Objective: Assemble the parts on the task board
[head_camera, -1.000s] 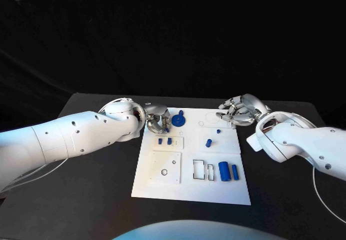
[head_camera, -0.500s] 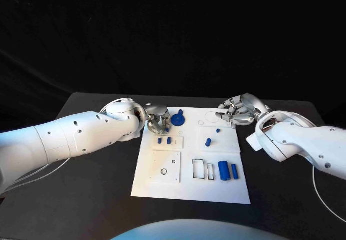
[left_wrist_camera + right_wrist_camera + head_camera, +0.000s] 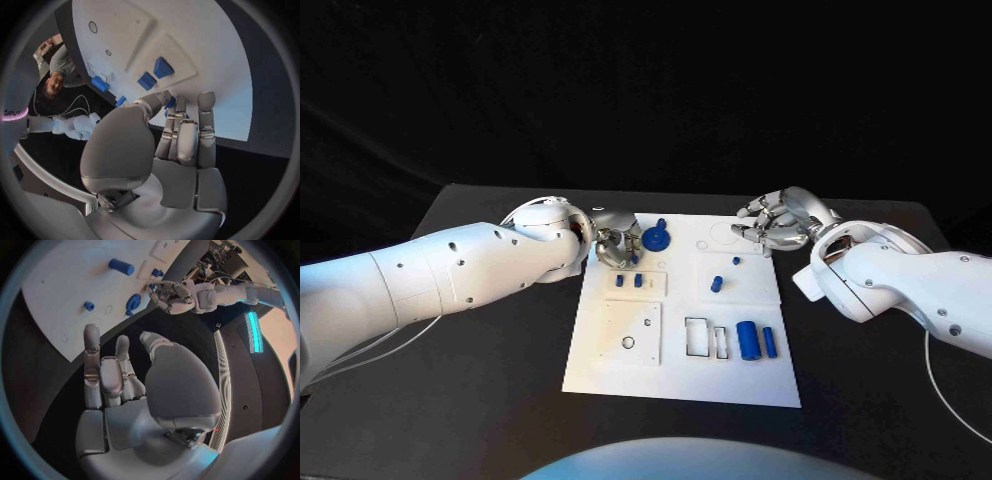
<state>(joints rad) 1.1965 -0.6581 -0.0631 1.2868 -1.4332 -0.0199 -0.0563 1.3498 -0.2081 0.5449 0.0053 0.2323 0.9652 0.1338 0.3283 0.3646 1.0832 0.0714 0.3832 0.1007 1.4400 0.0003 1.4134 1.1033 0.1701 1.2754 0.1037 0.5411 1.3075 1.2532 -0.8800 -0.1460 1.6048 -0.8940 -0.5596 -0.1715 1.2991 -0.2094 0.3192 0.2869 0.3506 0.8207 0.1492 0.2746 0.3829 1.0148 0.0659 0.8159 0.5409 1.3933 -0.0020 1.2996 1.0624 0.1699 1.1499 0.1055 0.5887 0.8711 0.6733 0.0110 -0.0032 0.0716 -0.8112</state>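
Note:
The white task board (image 3: 682, 370) lies mid-table. My left hand (image 3: 615, 243) hovers over its far left corner, fingers curled against the thumb, pinching a small blue part (image 3: 169, 102). Just beside it stands a blue disc part (image 3: 655, 240). Two small blue blocks (image 3: 629, 281) sit in a recess nearer me. A small blue peg (image 3: 717, 284) stands mid-board, and two blue cylinders (image 3: 757, 342) lie near the right edge. My right hand (image 3: 776, 225) hangs over the far right corner, holding nothing, thumb apart from the fingers (image 3: 92, 355).
Bare black table (image 3: 473, 400) surrounds the board on every side. Rectangular slots (image 3: 705, 338) and a raised square plate with holes (image 3: 630, 333) occupy the board's near half. My two arms flank the board's far end.

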